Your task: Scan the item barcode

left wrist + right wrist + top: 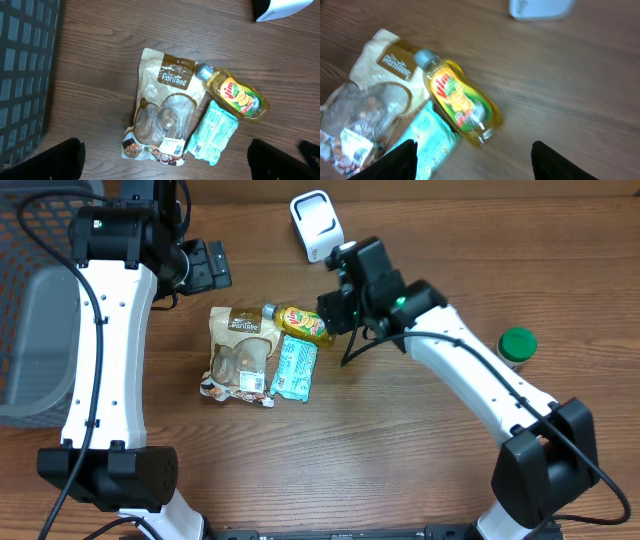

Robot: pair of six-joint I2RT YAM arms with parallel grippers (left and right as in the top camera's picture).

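Three items lie together mid-table: a brown Pantree snack bag (240,350) (162,110) (367,100), a yellow dish-soap bottle (300,323) (236,95) (457,102) on its side, and a teal packet (293,368) (214,132) (427,145). The bag's white barcode label (172,146) faces up. A white scanner (315,225) (540,7) stands at the back. My right gripper (340,305) (475,162) hovers open just right of the bottle, nothing between its fingers. My left gripper (205,268) (165,167) hangs wide open high above the items, holding nothing.
A dark mesh basket (35,300) (25,75) holding a grey bin stands at the left edge. A green-lidded jar (517,345) stands at the right. Bare wooden tabletop (380,440) stretches in front of the items.
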